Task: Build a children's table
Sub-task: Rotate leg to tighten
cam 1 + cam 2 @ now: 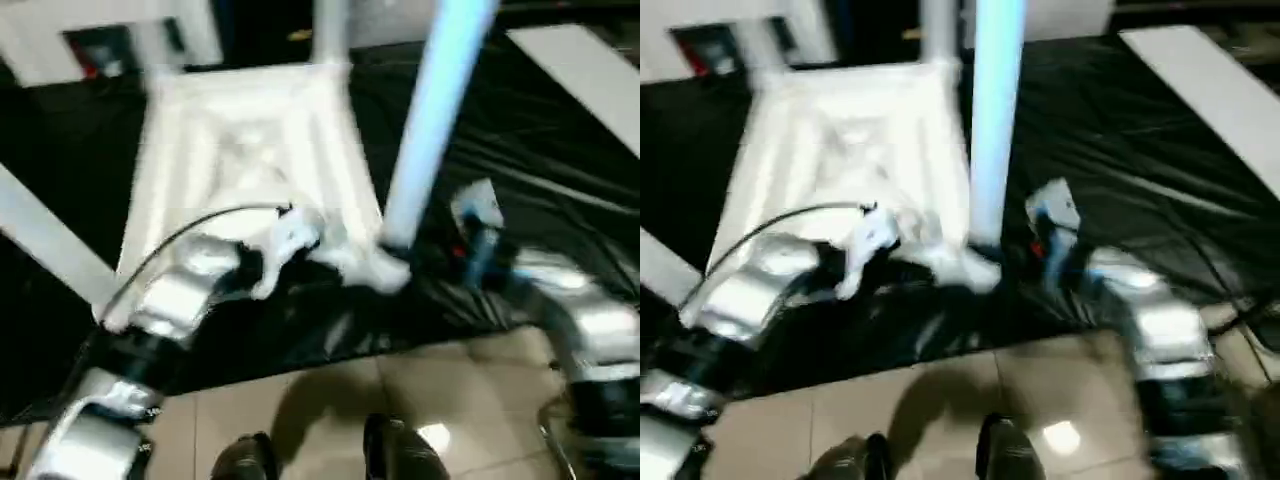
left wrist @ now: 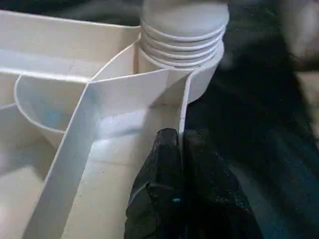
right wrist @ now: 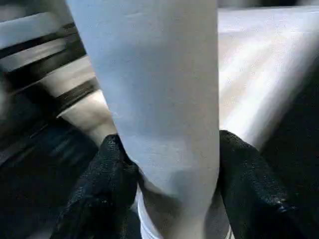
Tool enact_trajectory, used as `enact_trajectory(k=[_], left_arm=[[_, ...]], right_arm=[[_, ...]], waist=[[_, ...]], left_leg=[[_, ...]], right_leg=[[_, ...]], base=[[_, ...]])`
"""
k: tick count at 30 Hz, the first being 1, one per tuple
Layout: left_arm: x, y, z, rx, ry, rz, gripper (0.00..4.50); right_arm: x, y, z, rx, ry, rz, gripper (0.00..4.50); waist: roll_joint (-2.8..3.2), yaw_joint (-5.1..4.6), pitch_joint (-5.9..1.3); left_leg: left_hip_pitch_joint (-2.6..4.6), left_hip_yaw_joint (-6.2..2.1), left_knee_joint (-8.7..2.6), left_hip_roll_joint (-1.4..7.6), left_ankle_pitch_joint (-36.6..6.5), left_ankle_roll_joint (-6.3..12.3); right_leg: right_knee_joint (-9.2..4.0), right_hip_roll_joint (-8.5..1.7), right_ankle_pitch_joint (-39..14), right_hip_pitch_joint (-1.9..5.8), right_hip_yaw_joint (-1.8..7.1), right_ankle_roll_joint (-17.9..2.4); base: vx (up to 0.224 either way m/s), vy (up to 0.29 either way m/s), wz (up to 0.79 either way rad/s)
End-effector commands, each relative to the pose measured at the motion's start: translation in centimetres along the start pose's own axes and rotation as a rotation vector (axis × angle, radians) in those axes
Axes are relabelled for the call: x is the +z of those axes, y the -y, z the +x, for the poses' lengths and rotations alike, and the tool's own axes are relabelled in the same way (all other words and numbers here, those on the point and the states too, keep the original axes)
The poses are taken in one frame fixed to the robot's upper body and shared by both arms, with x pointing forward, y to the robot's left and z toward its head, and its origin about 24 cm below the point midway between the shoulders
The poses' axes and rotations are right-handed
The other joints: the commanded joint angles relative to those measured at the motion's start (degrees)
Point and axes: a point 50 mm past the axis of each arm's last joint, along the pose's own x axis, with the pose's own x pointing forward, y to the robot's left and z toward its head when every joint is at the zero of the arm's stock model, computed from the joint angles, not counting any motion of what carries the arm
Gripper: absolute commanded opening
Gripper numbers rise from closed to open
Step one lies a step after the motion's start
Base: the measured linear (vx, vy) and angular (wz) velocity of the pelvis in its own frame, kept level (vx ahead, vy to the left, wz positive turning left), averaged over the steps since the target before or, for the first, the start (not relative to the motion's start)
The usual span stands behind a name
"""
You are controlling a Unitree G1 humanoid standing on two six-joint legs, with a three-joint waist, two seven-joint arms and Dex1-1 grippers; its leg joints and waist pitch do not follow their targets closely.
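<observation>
You've got the white plastic rectangular tabletop lying upside down, ribbed underside up, across the upper centre of the head view on the black sheet-covered work surface. Your left gripper is pinched shut on the thin outer wall of that top, one black finger inside the rim and one outside, just beside the round corner socket. In the left wrist view you can see the threaded end of a long round white plastic leg seated in that socket.

Over on the right, your right gripper has its two black fingers pressed against either side of that upright leg low down, close to the corner, about half open around its girth. The leg rises from the tabletop's near right corner, centre of the frame, up past the top edge.

Another white leg stands at the far corner, top centre. A third slants off the left edge. A flat white panel lies at the upper right, well apart from the table. Beige floor tiles run along the bottom.
</observation>
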Motion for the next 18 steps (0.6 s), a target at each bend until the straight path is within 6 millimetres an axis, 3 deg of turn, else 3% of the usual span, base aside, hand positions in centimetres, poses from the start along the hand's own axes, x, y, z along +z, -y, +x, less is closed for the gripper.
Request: enact_trajectory(k=[1, 2, 3, 4, 5, 6, 7, 8, 9, 10, 11, 12, 13, 14, 15, 17, 18], left_arm=[[2.1, 0.0, 2.2, 0.128, 0.058, -0.015, 0.0], [2.7, -0.1, 2.9, 0.171, 0.079, -0.025, 0.0], [3.0, -0.1, 3.3, 0.178, 0.09, -0.024, 0.0], [3.2, 0.0, 3.7, 0.182, 0.095, -0.022, 0.0], [3.2, 0.0, 3.8, 0.183, 0.096, -0.021, 0.0], [3.3, 0.1, 3.9, 0.184, 0.096, -0.019, 0.0], [3.0, 0.2, 4.1, 0.176, 0.071, 0.009, 0.0], [2.9, 0.2, 4.1, 0.175, 0.063, 0.02, 0.0], [2.7, 0.2, 4.1, 0.168, 0.049, 0.043, 0.0], [2.3, 0.1, 3.8, 0.162, 0.026, 0.061, 0.0], [2.0, 0.0, 3.6, 0.159, 0.012, 0.07, 0.0], [1.6, -0.1, 3.2, 0.148, -0.003, 0.093, 0.0], [1.0, -0.3, 2.6, 0.135, -0.028, 0.112, 0.0], [0.7, -0.5, 2.3, 0.131, -0.041, 0.116, 0.0], [0.4, -0.6, 1.8, 0.098, -0.046, 0.147, 0.0], [0.1, -0.6, 1.3, 0.069, -0.051, 0.167, 0.0], [0.0, -0.7, 1.0, 0.055, -0.054, 0.178, 0.0]], right_arm=[[-0.9, -4.4, 3.7, 0.057, -0.017, 0.089, 2.07], [-0.8, -4.5, 4.8, -0.036, -0.001, 0.112, 2.07], [-0.7, -4.5, 5.5, -0.095, 0.009, 0.133, 2.07], [-0.6, -4.6, 6.0, -0.133, 0.02, 0.16, 2.07], [-0.6, -4.6, 6.1, -0.141, 0.023, 0.167, 2.07], [-0.6, -4.7, 6.3, -0.156, 0.029, 0.185, 2.07], [-0.6, -4.7, 6.3, -0.155, 0.045, 0.176, 2.07], [-0.5, -4.7, 6.2, -0.151, 0.052, 0.174, 2.07], [-0.5, -4.5, 6.0, -0.145, 0.064, 0.168, 2.42], [-0.7, -4.0, 5.4, -0.141, 0.067, 0.152, 2.42], [-0.8, -3.7, 5.0, -0.14, 0.067, 0.142, 2.42], [-0.9, -3.0, 4.1, -0.119, 0.071, 0.115, 2.79], [-1.1, -2.1, 2.9, -0.096, 0.071, 0.092, 2.83], [-1.1, -1.8, 2.4, -0.083, 0.071, 0.084, 2.85], [-1.0, -1.0, 1.4, -0.05, 0.077, 0.047, 2.85], [-0.9, -0.5, 0.6, -0.019, 0.077, 0.015, 3.06], [-0.8, -0.2, 0.2, -0.003, 0.076, -0.002, 3.28]], waist=[[-0.5, -0.75, -4.12], [0.61, -1.6, -4.06], [1.94, -1.47, -3.47], [2.66, -0.12, -2.77], [2.44, 2.75, -2.74], [-1.25, 0.03, -3.81], [-3.94, 1.2, -4.81], [-3.61, 1.89, -4.04], [-2.08, 3.14, -4.65], [-1.71, 3.01, -4.92], [-0.91, 2.79, -5.58], [-0.62, 2.68, -5.86], [-0.98, 2.53, -5.63], [-1.03, 2.43, -6.0], [-0.79, 2.55, -6.25], [-0.9, 2.48, -6.32], [-0.9, 2.34, -6.16]], left_leg=[[0.36, -1.39, -3.68, 0.36, -22.8, 0.84], [0.62, -2.41, -4.47, 1.62, -28.8, 0.89], [-1.03, -4.29, -7.84, 4.94, -38.4, 0.69], [-2.61, -4.36, -11.29, 6.65, -44.9, -0.07], [-0.56, -0.54, -12.68, 5.87, -47.9, 0.18], [1.89, -0.91, -8.7, 3.91, -42.8, 0.99], [3.75, 0.13, 0.3, -2.39, -22.7, -0.87], [1.47, -0.86, 2.25, -2.72, -9.4, 1.81], [-1.44, -1.83, -1.56, -1.37, -4.3, 1.61], [-1.39, -1.83, -2.83, -0.81, -3.6, 1.19], [-0.78, -2.06, -3.76, 0.22, -3.6, 1.01], [-0.58, -2.0, -3.92, 0.56, -3.5, 1.44], [-0.43, -1.67, -4.28, 0.6, -7.5, 2.42], [-0.16, -1.55, -4.26, 0.57, -9.4, 3.22], [-0.32, -1.39, -4.2, 0.64, -8.1, 4.79], [-0.53, -1.28, -4.14, 0.69, -6.9, 6.49], [-0.38, -1.09, -4.23, 0.87, -7.4, 7.12]], right_leg=[[-7.11, -2.29, -45.3, 3.6, -1.08, 1.2], [-7.17, -2.02, -41.7, 4.51, -2.62, 1.6], [-0.07, -1.94, -30.2, 7.06, -1.47, -0.4], [7.09, -1.18, -21.1, 7.87, 0.08, -2.5], [9.24, 0.34, -12.6, 4.58, 1.69, -3.7], [6.7, -0.67, -21.4, 4.24, 4.96, -2.0], [-4.6, -3.75, -55.5, 0.92, 4.54, 2.9], [-6.16, -6.75, -65.3, 2.03, 6.84, 4.2], [-3.67, -5.81, -54.3, 4.72, 6.23, 3.0], [-3.24, -4.32, -48.0, 4.32, 5.49, 1.8], [-1.81, -2.52, -31.6, 4.18, 4.94, -2.3], [-1.23, -2.15, -24.7, 4.18, 4.92, -4.8], [-1.19, -1.52, -19.6, 4.07, 4.98, -8.2], [-0.91, -1.63, -16.8, 4.74, 5.13, -10.5], [-0.77, -1.83, -13.3, 4.88, 5.14, -12.3], [-0.76, -1.93, -10.5, 5.22, 4.96, -13.6], [-0.89, -1.99, -10.7, 4.91, 4.98, -14.2]], base=[[-0.08, 0.072, -0.28], [-0.051, 0.055, -0.19], [-0.101, 0.04, -0.12], [-0.079, -0.004, 0.16], [-0.079, -0.004, 0.16], [0.034, -0.078, 0.1], [0.034, -0.066, -0.09], [0.05, -0.091, -0.17], [0.0, 0.0, 0.0], [0.064, -0.046, -0.15], [0.0, 0.0, 0.0], [0.0, 0.0, 0.0], [0.0, 0.0, 0.0], [0.0, 0.0, 0.0], [0.0, 0.0, 0.0], [0.0, 0.0, 0.0], [0.0, 0.0, 0.0]])
